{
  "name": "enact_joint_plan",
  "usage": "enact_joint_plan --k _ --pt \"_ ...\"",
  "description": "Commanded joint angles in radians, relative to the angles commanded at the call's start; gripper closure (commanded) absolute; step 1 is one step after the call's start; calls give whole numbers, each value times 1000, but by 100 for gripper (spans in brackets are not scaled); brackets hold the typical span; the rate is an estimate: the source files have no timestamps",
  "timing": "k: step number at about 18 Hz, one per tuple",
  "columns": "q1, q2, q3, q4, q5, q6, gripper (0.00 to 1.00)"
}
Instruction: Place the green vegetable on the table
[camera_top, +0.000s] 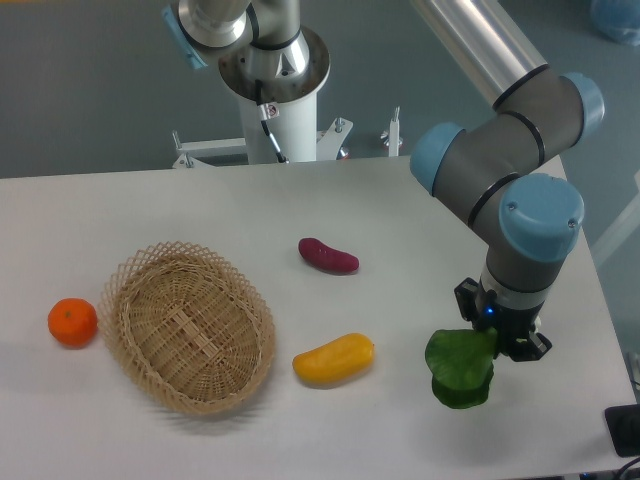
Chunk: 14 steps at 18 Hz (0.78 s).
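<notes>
Near right tabletop (400, 215) edge, claw (497, 342) pinches green vegetable (459, 368) well above surface.

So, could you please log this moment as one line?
gripper: over green vegetable, jaws hidden | vegetable: held well above table at right edge | basket: empty

Three toy vegetables (459, 369), one orange (73, 322), one basket (190, 327).
</notes>
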<state>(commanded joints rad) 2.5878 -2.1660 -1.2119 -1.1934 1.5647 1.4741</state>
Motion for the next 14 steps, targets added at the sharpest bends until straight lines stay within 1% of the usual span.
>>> enact_joint_plan --k 5,8,14 --pt "6 -2 0 -3 -5 2 72" --pt "11 5 -14 -5 -8 8 72" --pt "9 32 -87 15 -6 12 72"
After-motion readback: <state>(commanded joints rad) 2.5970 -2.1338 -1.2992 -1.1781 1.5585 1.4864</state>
